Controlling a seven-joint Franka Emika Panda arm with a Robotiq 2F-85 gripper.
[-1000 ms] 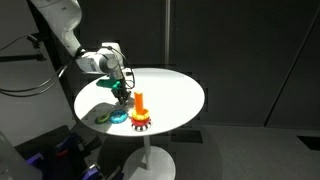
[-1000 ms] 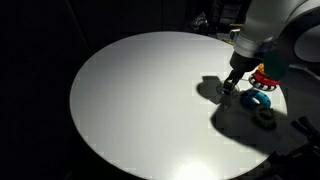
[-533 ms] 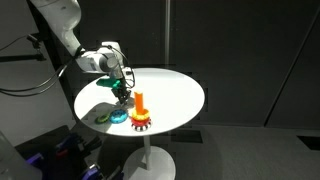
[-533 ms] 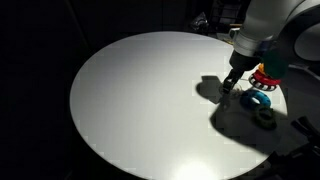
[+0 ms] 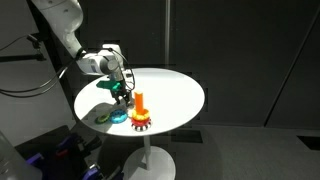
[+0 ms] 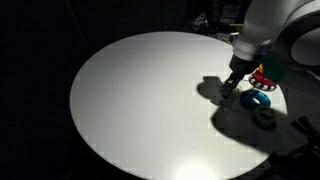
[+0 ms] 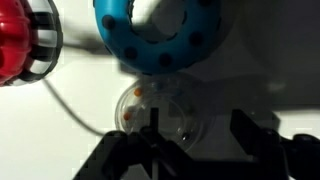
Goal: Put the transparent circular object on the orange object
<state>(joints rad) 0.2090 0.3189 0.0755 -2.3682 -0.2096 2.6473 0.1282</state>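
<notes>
Wrist view shows the gripper (image 7: 198,128) pointed down at the table (image 7: 285,55), jaws apart above the transparent circular object (image 7: 135,105).

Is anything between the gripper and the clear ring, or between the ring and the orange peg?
Nothing visible separates the gripper from the transparent ring in the wrist view. The blue ring lies just beyond it, beside the red base. Lifting over it toward the orange peg looks wise.
</notes>
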